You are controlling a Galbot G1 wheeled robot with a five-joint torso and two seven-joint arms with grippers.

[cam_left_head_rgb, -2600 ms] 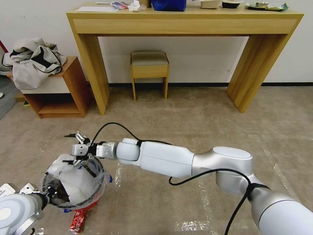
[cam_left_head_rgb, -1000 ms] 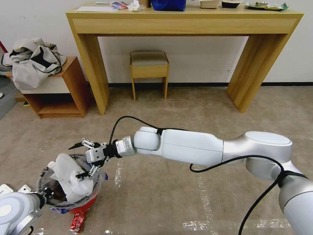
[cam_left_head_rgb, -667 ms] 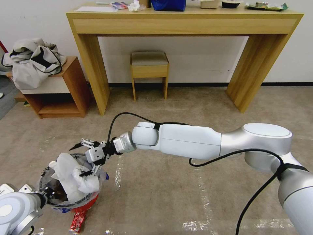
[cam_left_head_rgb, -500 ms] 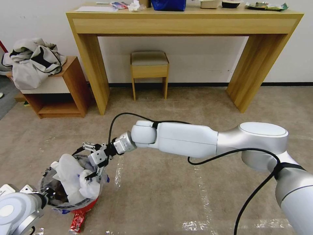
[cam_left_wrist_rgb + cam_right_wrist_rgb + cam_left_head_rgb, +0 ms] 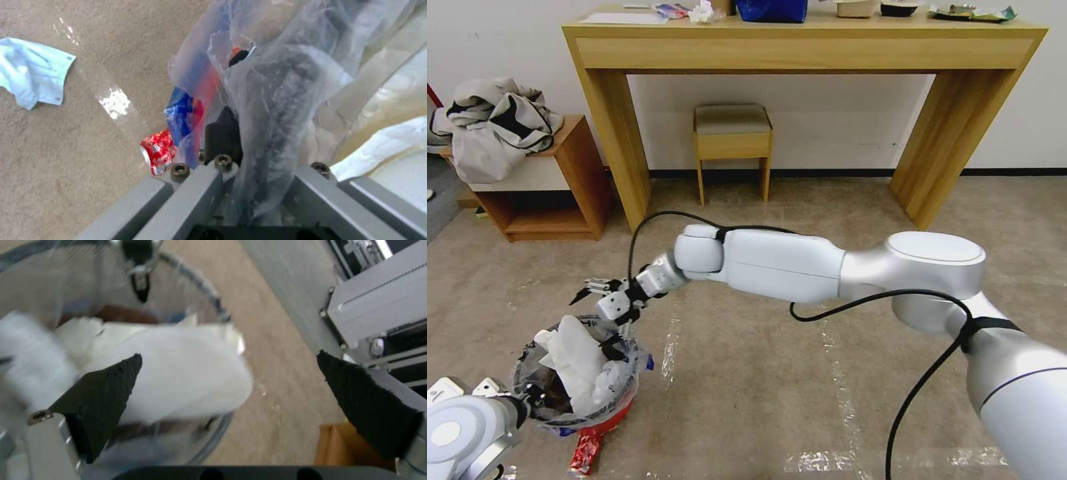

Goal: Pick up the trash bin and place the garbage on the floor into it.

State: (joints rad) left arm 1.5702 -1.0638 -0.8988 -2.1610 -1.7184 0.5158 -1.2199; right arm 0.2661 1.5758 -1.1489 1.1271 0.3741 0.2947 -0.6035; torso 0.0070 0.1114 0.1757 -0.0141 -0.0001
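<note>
The trash bin [image 5: 602,415], a red bucket lined with a clear bag, hangs low at the left with my left gripper [image 5: 526,399] shut on its rim and liner [image 5: 267,100]. Crumpled white paper [image 5: 577,360] fills it, seen closer as white paper [image 5: 178,373] inside the rim [image 5: 213,303]. My right gripper [image 5: 595,319] hovers open just over the bin's far edge, and in its wrist view the gripper [image 5: 228,358] holds nothing between its black pads [image 5: 102,396]. On the floor lie a red soda can [image 5: 156,156], red wrapper [image 5: 585,453] and light-blue cloth [image 5: 33,75].
A long wooden desk [image 5: 800,47] stands against the wall with a small stool [image 5: 732,143] under it. A low shelf [image 5: 554,193] at the left carries a bundle of clothes [image 5: 494,123]. Shiny tape strips [image 5: 840,400] cross the carpet.
My right gripper, open throughout, drew back from the bin, then swung left over its far rim. The white paper settled lower in the bin. The left arm kept its hold.
</note>
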